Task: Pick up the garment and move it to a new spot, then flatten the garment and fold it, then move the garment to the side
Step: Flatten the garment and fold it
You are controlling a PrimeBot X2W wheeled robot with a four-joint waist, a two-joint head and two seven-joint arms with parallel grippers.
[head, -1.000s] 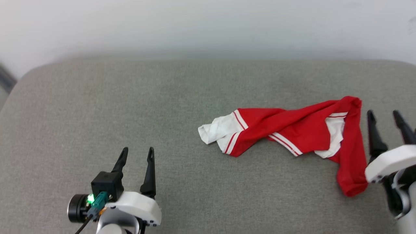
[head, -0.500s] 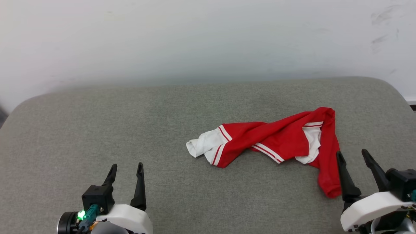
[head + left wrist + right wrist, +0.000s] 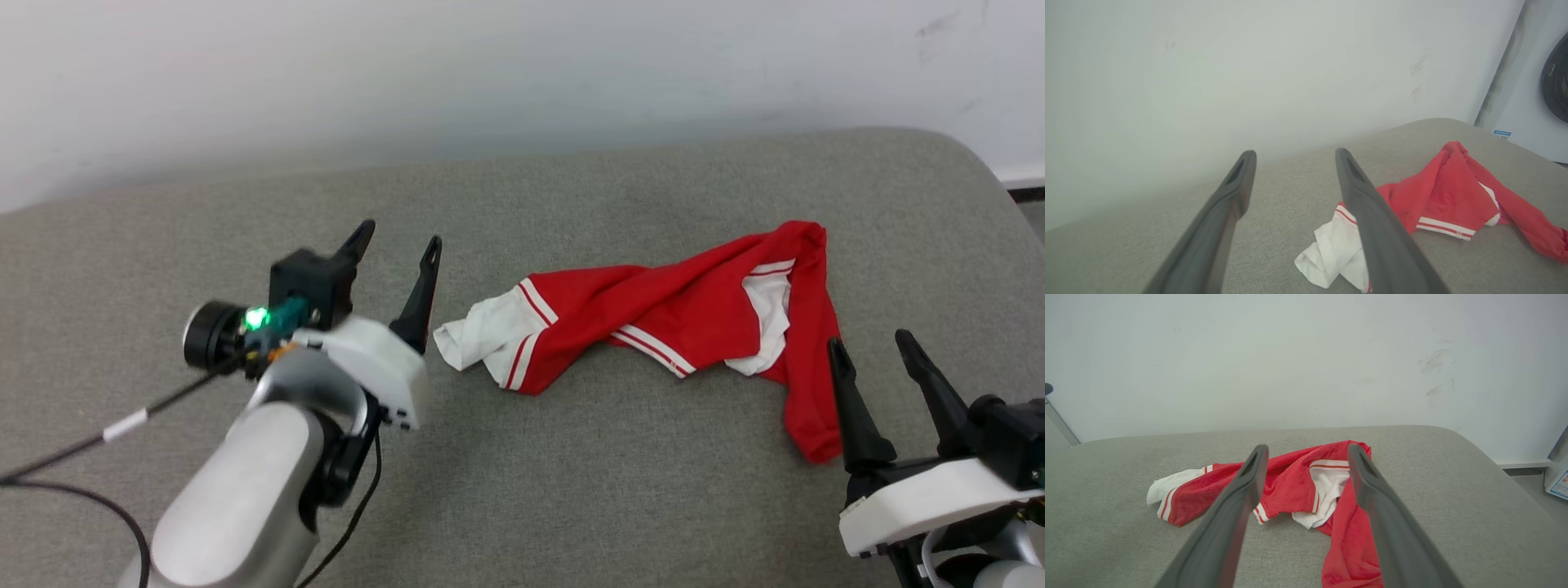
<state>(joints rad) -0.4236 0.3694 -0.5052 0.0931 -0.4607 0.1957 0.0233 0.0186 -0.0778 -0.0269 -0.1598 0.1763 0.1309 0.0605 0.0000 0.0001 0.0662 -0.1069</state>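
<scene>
Garment (image 3: pixel 678 322) crumpled on grey cushion (image 3: pixel 571 490), red with white stripe-trimmed sleeves, left fingers (image 3: pixel 422 286) spread, right fingers (image 3: pixel 849 408) spread, both empty

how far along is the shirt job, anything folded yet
Done: nothing visibly; the garment lies crumpled and unfolded on the grey cushion. In hand: the left gripper, open and empty, hovers near the white sleeve; the right gripper, also open, sits by the red end. Left: pick up, move, flatten, fold, set aside.
</scene>
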